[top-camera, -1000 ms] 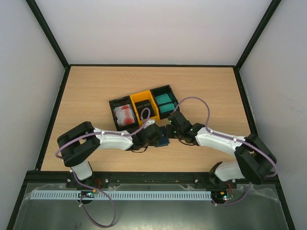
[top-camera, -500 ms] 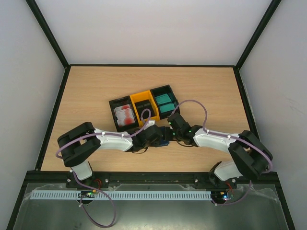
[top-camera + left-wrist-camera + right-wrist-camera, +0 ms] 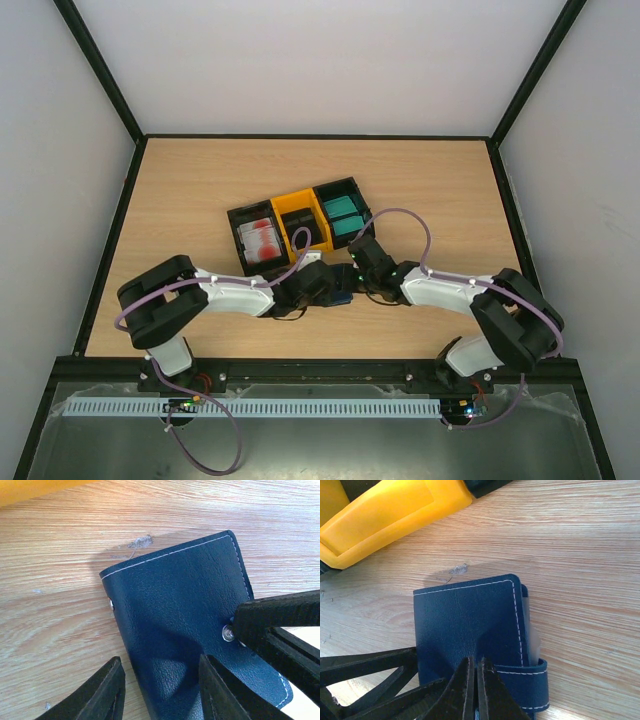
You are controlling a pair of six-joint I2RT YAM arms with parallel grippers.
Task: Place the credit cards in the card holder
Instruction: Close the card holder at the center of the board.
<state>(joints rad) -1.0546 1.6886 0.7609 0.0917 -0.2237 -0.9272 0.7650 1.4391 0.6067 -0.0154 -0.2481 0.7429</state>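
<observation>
Wallet (image 3: 175,625) lies shut on the table (image 3: 60,580), under both sets of jaws. Right gripper (image 3: 476,661), jaws nearly together, seems to nip the snap tab (image 3: 522,672) to unfasten it. Left gripper (image 3: 160,661), jaws apart, straddles the left edge, likely steadying. Cards (image 3: 262,240) sit in bins (image 3: 296,200) beyond.

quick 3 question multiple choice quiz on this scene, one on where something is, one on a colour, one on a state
1. Where is the card holder?
a) inside a bin
b) flat on the table
c) lifted in the air

2. What colour is the middle bin of the three?
a) yellow
b) red
c) white

3. How is the card holder?
a) spread open, slots showing
b) folded shut, strap around its edge
c) standing on end

Answers:
1 b, since both wrist views show it lying on wood grain.
2 a, since the top view shows it yellow.
3 b, since only its stitched navy outside shows, with the strap wrapped over the edge.
</observation>
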